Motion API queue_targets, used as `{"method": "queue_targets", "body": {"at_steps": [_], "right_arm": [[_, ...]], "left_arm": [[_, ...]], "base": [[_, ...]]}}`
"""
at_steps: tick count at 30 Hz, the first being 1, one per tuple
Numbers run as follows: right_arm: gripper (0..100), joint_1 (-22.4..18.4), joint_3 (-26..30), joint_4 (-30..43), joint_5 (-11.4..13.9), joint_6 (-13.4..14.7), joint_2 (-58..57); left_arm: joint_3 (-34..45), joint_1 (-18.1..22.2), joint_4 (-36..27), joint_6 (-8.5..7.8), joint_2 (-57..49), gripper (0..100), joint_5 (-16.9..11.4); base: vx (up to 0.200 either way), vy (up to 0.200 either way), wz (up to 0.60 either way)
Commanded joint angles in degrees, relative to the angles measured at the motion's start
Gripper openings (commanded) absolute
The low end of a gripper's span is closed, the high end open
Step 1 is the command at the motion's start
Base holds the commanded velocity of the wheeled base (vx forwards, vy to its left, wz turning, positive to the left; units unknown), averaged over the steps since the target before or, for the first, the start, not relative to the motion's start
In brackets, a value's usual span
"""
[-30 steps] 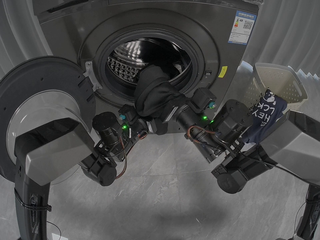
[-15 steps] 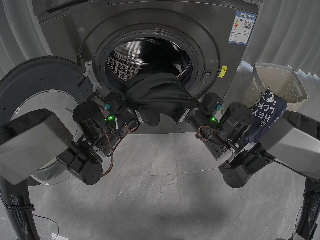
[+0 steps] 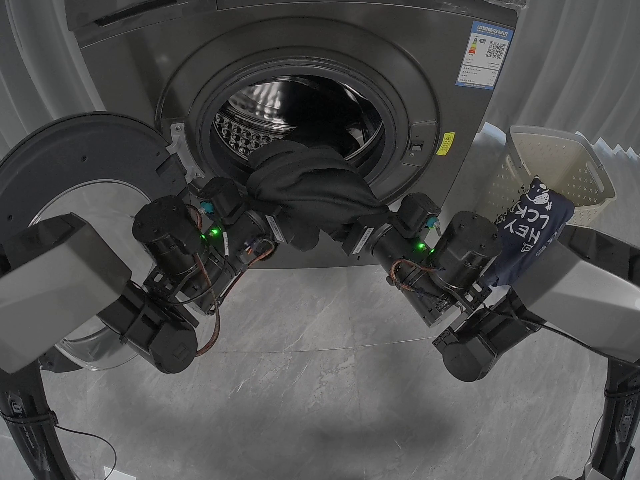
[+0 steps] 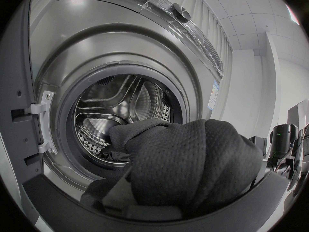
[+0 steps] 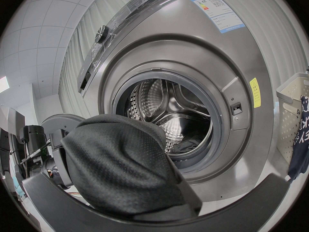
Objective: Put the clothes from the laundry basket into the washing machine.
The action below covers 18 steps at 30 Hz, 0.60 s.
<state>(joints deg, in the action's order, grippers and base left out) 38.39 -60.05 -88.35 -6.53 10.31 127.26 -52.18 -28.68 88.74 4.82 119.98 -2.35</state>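
The head view adds the basket (image 3: 587,168) with a blue shirt (image 3: 533,228). Black dotted cloth (image 3: 307,181) covers the left gripper (image 3: 283,225) and right gripper (image 3: 353,231); I cannot tell their grip.

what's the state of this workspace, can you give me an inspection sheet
surface: grey tiled floor
job's things: washing machine with door open; black garment draped over both tools at the mouth of the drum; dark cloth inside the drum; navy garment hanging over the laundry basket rim
clutter: nothing seen
grippers: left tool and right tool covered by the black garment, state hidden
cables: orange wires on both forearms
surroundings: pale curtain behind the machine
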Motion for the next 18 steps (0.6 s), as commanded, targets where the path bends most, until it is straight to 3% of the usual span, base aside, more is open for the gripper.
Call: {"method": "queue_targets", "body": {"at_steps": [1, 6, 12, 16, 18], "right_arm": [[100, 0.55, 0.37, -0.07, 0.03, 0.15, -0.26], [100, 0.9, 7.76, 0.02, 0.82, -0.65, -3.24], [100, 1.07, 25.25, -0.07, 6.62, -3.99, -11.86], [100, 2.13, 33.07, 0.02, 6.71, -4.42, -15.55], [100, 2.22, 34.12, 0.02, 6.71, -4.69, -16.16]], "left_arm": [[0.41, -0.23, 0.03, 0.02, -0.71, 0, -0.02], [2.34, -0.14, 0.03, 0.28, -1.85, 0, 0.16], [10.16, -0.85, -0.05, 0.28, -6.43, 0, 1.74], [15.44, -0.5, 0.03, 0.19, -9.06, 0, 2.79], [17.28, -0.41, 0.12, 0.02, -9.68, 0, 2.79]], "base": [[0.0, 0.0, 0.0], [0.0, 0.0, 0.0], [0.0, 0.0, 0.0], [0.0, 0.0, 0.0], [0.0, 0.0, 0.0]]}}
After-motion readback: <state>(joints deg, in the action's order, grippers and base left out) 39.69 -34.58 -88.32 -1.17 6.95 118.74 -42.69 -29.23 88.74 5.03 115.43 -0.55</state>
